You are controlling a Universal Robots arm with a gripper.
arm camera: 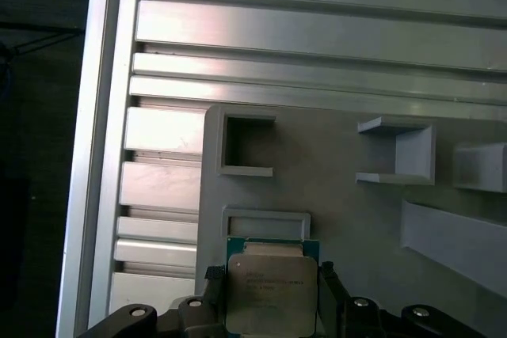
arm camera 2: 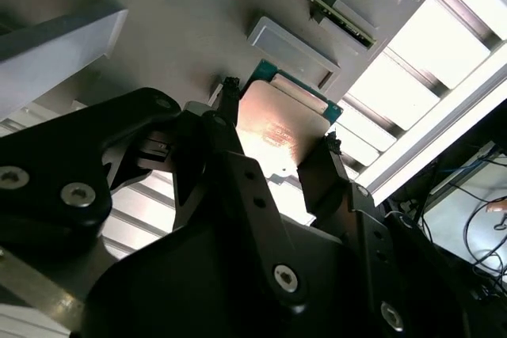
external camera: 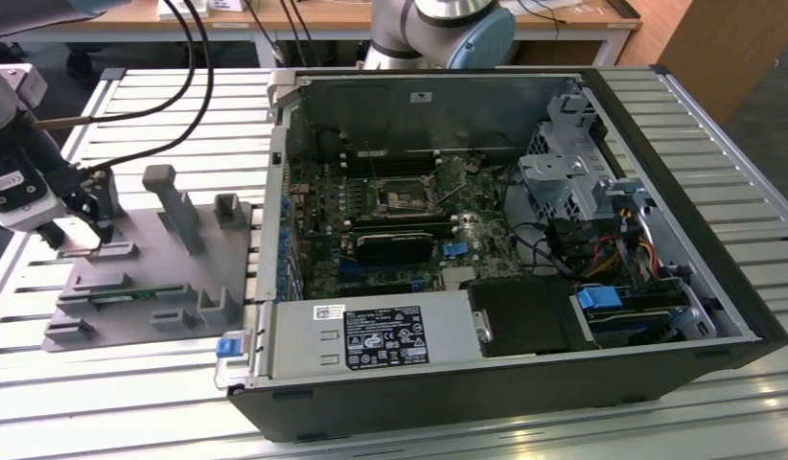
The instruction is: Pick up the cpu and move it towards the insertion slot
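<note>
The gripper [external camera: 84, 228] is seen at the exterior view's left, pointed down over the grey fixture plate [external camera: 151, 287]. Its black fingers [arm camera 2: 230, 116] are closed against two opposite edges of the cpu [arm camera: 269, 290], which is clamped between them. The cpu is held flat with its shiny metal lid turned towards both wrist cameras. Being square, it shows no long axis, and its edges are lined up roughly with the plate's edges. A green rim is seen on its far edge in the second wrist view. The arm's wrist is cut off by the exterior view's left edge. The cpu is lifted clear of the plate. The insertion slot [external camera: 405, 198] is seen well apart, towards the exterior view's right, mid-frame, on the green board inside the open computer case [external camera: 701, 287].
</note>
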